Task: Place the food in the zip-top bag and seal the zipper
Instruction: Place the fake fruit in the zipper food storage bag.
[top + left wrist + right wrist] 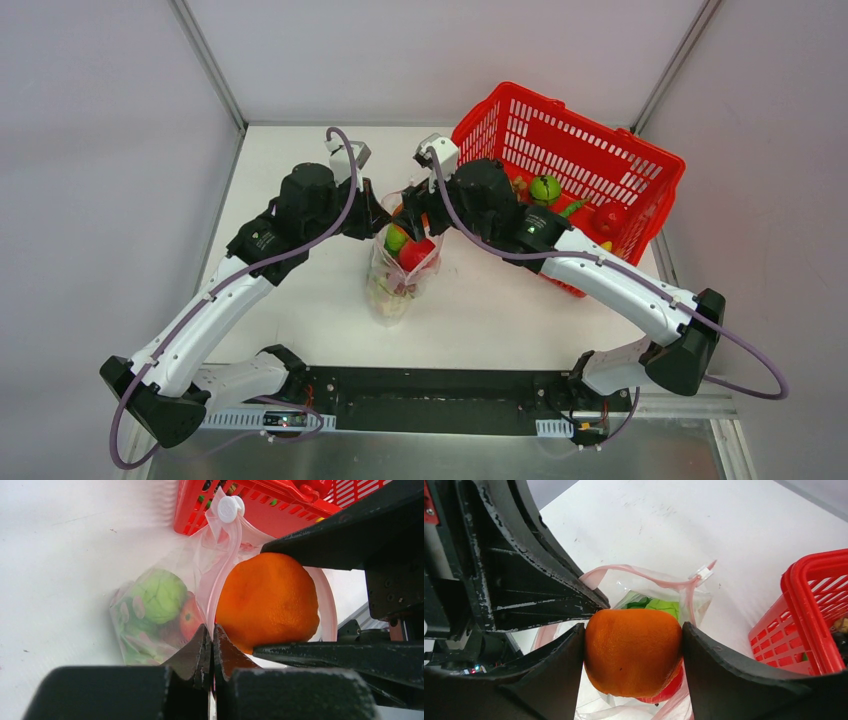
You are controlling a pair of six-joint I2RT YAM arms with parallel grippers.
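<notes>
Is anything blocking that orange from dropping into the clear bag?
Nothing visible does. The right tool holds the orange right at the open mouth of the bag, and the left tool pinches the rim so it gapes. The fruit already inside sits lower down.

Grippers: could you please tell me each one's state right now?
Left gripper: shut on the zip-top bag, at its mouth.
Right gripper: closed on the orange fruit.

Mid-bench (pixel 480 300): zip-top bag (pixel 400 285), between my two arms. My left pincer (pixel 211 640) on its mouth edge, left side. My right pincer (pixel 633 650) over the mouth, round fruit (pixel 634 655) between its fingers. Food (pixel 160 595) inside the bag. Basket (pixel 600 125) behind, to the right.
</notes>
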